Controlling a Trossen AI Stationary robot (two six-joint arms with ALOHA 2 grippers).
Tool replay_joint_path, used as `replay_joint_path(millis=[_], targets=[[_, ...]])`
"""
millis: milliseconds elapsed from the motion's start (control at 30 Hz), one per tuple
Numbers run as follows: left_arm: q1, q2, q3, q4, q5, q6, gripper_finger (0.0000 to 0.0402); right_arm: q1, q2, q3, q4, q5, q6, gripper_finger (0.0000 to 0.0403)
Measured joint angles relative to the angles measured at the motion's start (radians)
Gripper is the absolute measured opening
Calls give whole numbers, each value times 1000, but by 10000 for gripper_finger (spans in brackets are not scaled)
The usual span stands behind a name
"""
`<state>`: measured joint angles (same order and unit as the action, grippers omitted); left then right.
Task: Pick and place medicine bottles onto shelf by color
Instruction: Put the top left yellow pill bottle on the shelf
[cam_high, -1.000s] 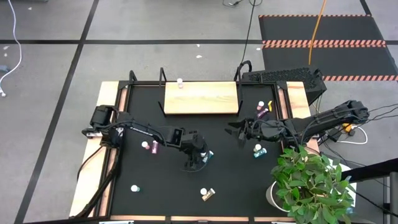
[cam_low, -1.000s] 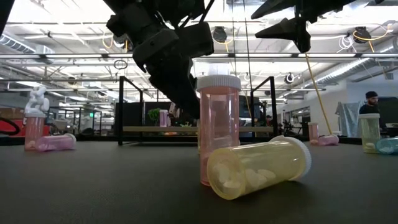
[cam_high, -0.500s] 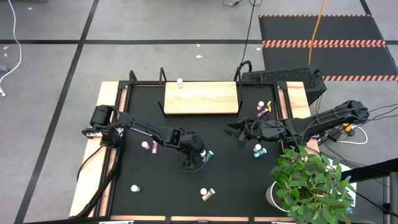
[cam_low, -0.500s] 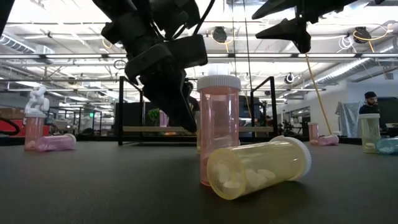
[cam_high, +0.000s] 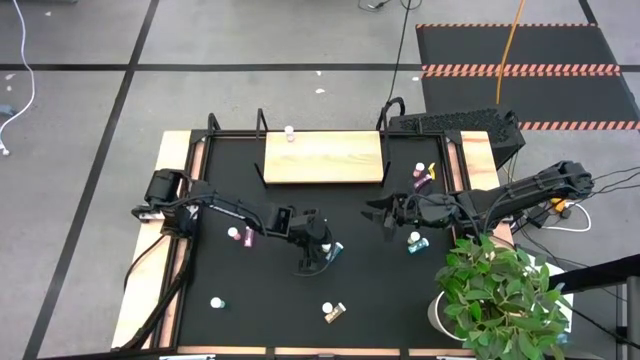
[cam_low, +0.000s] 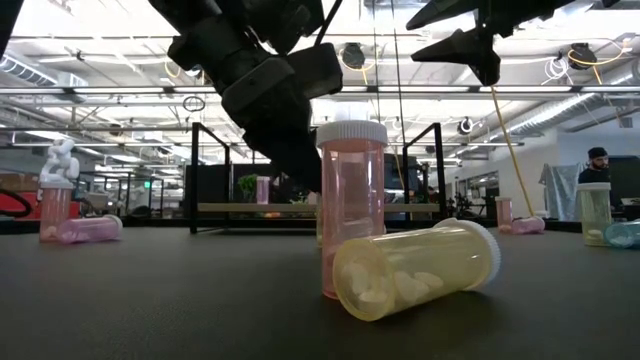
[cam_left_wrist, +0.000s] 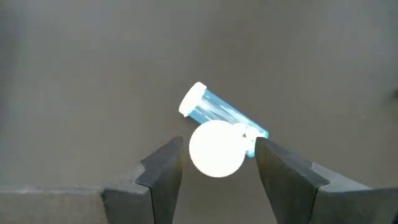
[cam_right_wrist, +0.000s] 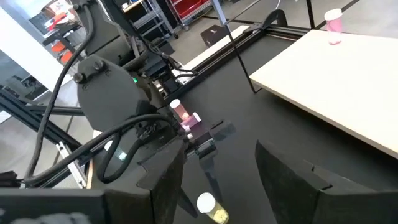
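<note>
Overhead, the left gripper (cam_high: 318, 255) hung over the middle of the black tabletop (cam_high: 250, 290), directly above an upright yellow medicine bottle with a white cap (cam_high: 331, 250), while the right gripper (cam_high: 385, 214) waited well apart, its fingers parted and empty. The light-wood shelf with black brackets (cam_high: 323, 157) carried a single pink bottle (cam_high: 289, 132) at its far edge.

From table level, an upright pink bottle (cam_low: 351, 205) and a fallen yellow bottle (cam_low: 415, 268) blocked the view of the grasp. The left arm had shifted slightly since half a second earlier.

Through the left wrist camera, dark fingers (cam_left_wrist: 160, 171) stood half-spread either side of the round white cap (cam_left_wrist: 216, 149), not touching it; a teal bottle (cam_left_wrist: 221, 114) lay toppled just beyond.
</note>
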<state>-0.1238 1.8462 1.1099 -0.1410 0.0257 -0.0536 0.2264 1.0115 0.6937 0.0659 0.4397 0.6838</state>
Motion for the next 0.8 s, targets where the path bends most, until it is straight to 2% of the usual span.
replay_joint_path(millis=[600, 800], targets=[[23, 0, 0, 5, 19, 1, 198, 0, 0, 0, -37, -1, 1, 194], [23, 0, 0, 21, 27, 7, 152, 0, 0, 0, -37, -4, -5, 194]])
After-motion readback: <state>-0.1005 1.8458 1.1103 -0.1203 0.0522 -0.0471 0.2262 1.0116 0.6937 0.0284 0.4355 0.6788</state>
